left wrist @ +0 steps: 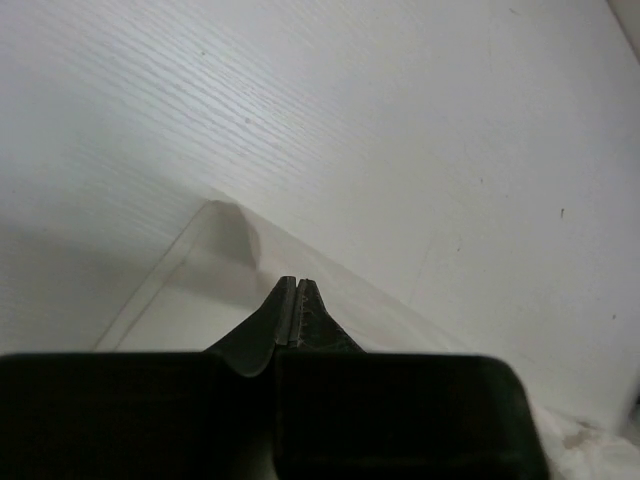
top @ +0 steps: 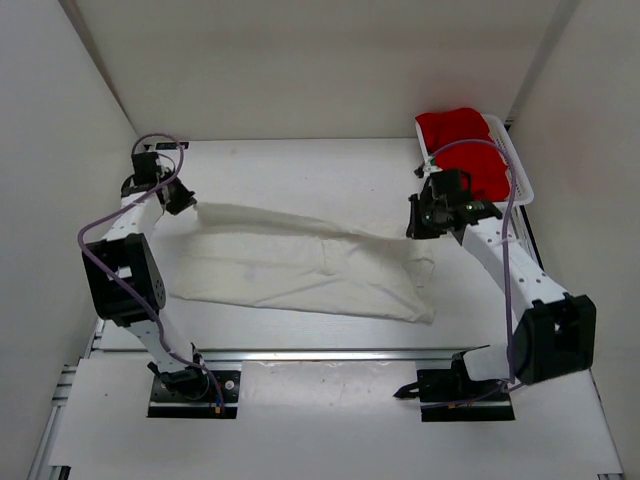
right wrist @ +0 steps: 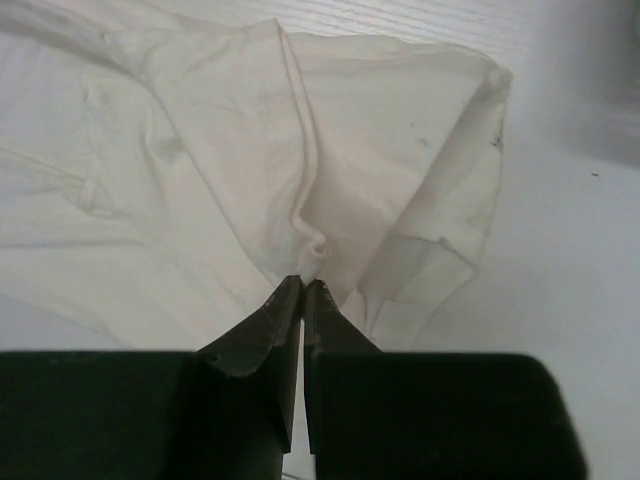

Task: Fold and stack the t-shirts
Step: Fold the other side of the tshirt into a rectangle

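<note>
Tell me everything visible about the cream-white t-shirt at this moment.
The cream-white t-shirt is plain, thin, soft cloth, creased and wrinkled. It lies spread wide across the middle of the white table. Its far edge is lifted and pulled into a line between the two hands. The left hand is shut on its left corner, and the right hand is shut on a bunched fold at its right end. The near part rests flat on the table.

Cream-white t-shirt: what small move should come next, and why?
The left hand and right hand are each shut on the cream-white t-shirt, its far edge stretched between them, the rest lying on the table. So probably both should carry that edge toward the near edge, folding the shirt in half.
</note>
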### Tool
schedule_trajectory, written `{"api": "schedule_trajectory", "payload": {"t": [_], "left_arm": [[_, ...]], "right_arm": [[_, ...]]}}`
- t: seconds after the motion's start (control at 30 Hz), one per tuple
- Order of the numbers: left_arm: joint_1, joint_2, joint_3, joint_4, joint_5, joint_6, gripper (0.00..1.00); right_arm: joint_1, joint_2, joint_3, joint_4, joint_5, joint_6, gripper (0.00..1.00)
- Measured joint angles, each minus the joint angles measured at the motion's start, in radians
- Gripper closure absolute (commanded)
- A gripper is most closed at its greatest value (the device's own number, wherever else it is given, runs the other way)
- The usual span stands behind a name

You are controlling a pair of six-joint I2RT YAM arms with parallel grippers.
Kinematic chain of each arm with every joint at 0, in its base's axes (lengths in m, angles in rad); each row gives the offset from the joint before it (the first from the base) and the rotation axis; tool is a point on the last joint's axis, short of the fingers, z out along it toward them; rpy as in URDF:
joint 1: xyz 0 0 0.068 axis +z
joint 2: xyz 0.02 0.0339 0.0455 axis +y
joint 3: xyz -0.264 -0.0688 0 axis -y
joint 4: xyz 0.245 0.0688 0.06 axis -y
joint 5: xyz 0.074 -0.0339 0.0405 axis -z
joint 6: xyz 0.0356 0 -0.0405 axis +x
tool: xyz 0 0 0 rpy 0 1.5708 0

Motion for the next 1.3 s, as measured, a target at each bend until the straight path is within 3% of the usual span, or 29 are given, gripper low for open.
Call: {"api": "schedule_trajectory", "payload": {"t": [0.4, 0.53, 0.6, 0.7, 0.73, 0.77, 0.83, 0.87, 0.93, 1.0, 1.03, 1.1, 1.17, 1.3], "left_arm": [[0.143, -0.189, -0.307, 0.092, 0.103, -0.08, 1.0], [0.174, -0.232, -0.397, 0.113, 0.111, -0.099, 0.75], [0.192, -0.233, -0.428, 0.127, 0.124, -0.114, 0.53], [0.219, -0.239, -0.463, 0.145, 0.149, -0.154, 0.35], [0.225, -0.249, -0.472, 0.156, 0.157, -0.169, 0.32], [0.229, -0.266, -0.481, 0.167, 0.163, -0.187, 0.28], [0.219, -0.318, -0.494, 0.197, 0.161, -0.219, 0.33], [0.202, -0.341, -0.494, 0.211, 0.161, -0.233, 0.36], [0.138, -0.392, -0.494, 0.256, 0.159, -0.25, 0.41], [0.032, -0.439, -0.494, 0.3, 0.147, -0.261, 0.45], [-0.027, -0.455, -0.494, 0.317, 0.143, -0.264, 0.46], [-0.175, -0.482, -0.5, 0.351, 0.122, -0.262, 0.47], [-0.327, -0.505, -0.529, 0.384, 0.107, -0.264, 0.48], [-0.536, -0.554, -0.634, 0.425, 0.095, -0.269, 0.5]], "right_arm": [[0.064, -0.338, -0.471, 0.092, 0.052, 0.138, 1.0], [0.063, -0.411, -0.575, 0.113, 0.04, 0.211, 0.96], [0.064, -0.412, -0.61, 0.126, 0.031, 0.235, 0.93], [0.082, -0.412, -0.634, 0.121, 0.043, 0.262, 0.77], [0.093, -0.415, -0.633, 0.12, 0.054, 0.262, 0.68], [0.105, -0.42, -0.629, 0.117, 0.072, 0.262, 0.67], [0.122, -0.426, -0.602, 0.109, 0.111, 0.249, 0.63], [0.123, -0.425, -0.583, 0.112, 0.118, 0.24, 0.64], [0.126, -0.401, -0.531, 0.135, 0.12, 0.229, 0.88], [0.147, -0.351, -0.486, 0.204, 0.128, 0.228, 1.0], [0.166, -0.323, -0.472, 0.243, 0.132, 0.231, 1.0], [0.215, -0.245, -0.454, 0.336, 0.134, 0.231, 0.95], [0.245, -0.158, -0.439, 0.415, 0.124, 0.233, 0.74], [0.247, -0.009, -0.4, 0.509, 0.092, 0.213, 0.62]]}}
